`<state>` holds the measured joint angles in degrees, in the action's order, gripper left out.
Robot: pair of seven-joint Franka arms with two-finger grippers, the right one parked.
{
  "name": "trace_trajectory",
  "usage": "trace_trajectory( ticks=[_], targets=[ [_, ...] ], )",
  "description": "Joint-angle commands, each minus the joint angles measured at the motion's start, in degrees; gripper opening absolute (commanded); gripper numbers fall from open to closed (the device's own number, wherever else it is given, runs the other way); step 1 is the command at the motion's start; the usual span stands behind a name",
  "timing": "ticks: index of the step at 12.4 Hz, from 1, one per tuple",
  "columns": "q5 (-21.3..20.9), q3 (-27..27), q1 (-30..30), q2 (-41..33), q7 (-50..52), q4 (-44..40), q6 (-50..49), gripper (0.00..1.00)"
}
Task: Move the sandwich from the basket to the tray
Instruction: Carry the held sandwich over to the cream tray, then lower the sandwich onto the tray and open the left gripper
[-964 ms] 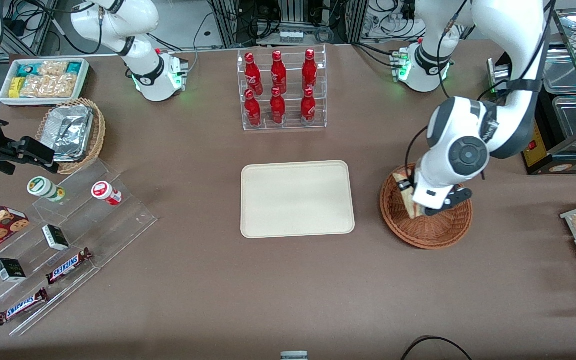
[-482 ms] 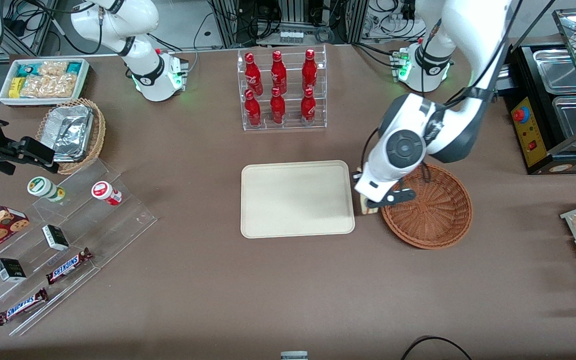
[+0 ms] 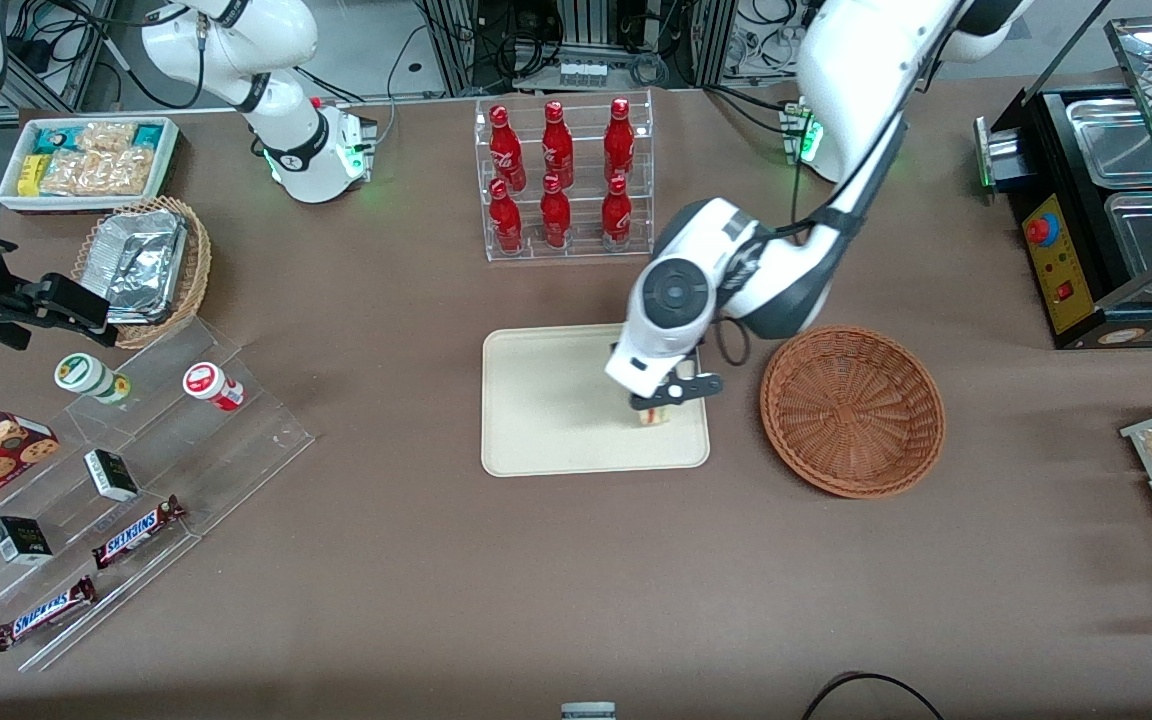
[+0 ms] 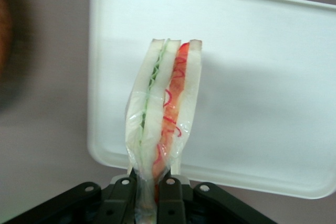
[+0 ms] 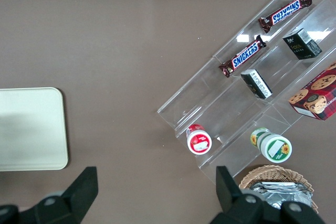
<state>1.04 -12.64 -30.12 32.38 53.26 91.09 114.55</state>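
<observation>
Tray (image 3: 546,400) mid-frame in the front view; basket (image 3: 852,410) beside it toward the working arm's end, apparently bare. Gripper (image 3: 658,398) above tray's basket-side part, fingers (image 4: 169,192) pinched on sandwich (image 4: 164,108) at its wrapped edge. Soft, light, film-wrapped: likely squashes or slips; hold gently near the bread edge
</observation>
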Motion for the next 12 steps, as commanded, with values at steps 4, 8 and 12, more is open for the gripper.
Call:
trace_trajectory(
  ticks=[4,8,12],
  targets=[
    [-0.43,0.69,-5.56,8.65,6.94,-7.41,6.83,0.03],
    [-1.31,0.87,-6.53,9.37,7.82,-7.77,6.65,0.04],
    [-5.60,0.87,-6.79,11.21,12.21,-8.83,6.65,0.38]
  ],
)
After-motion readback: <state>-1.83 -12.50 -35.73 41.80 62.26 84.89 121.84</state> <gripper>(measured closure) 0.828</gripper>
